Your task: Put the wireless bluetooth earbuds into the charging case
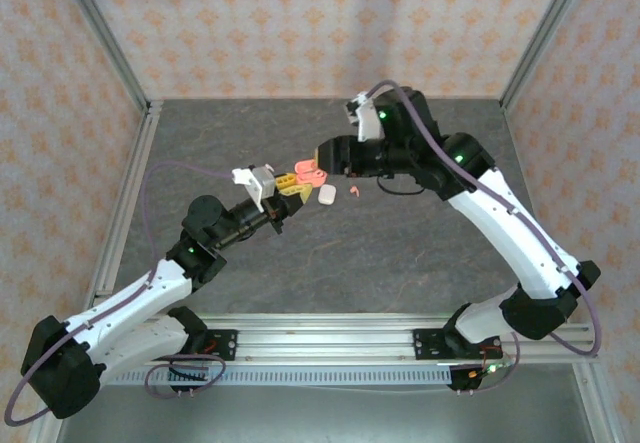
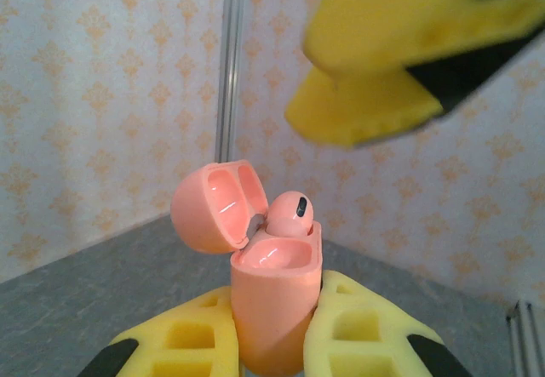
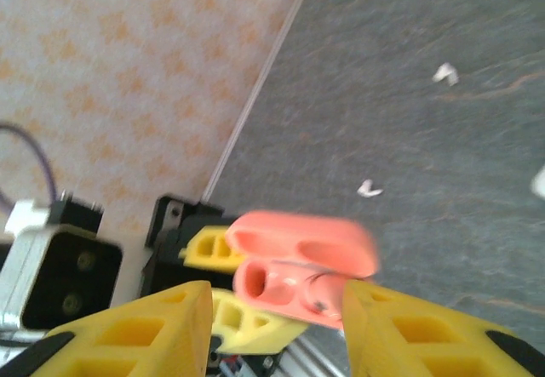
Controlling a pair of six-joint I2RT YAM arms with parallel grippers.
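Grey mottled table, left fingers clenched on open coral case, coral earbud seated inside, right fingers spread

The top camera sits high over the near edge of the table, looking down and forward across it to its far edge and the patterned walls. The left wrist camera rides just behind the left pincer, looking level along its fingers toward a wall corner. The right wrist camera looks down past the right pincer toward the table's left edge. All three share the open charging case, close up in both wrist views.
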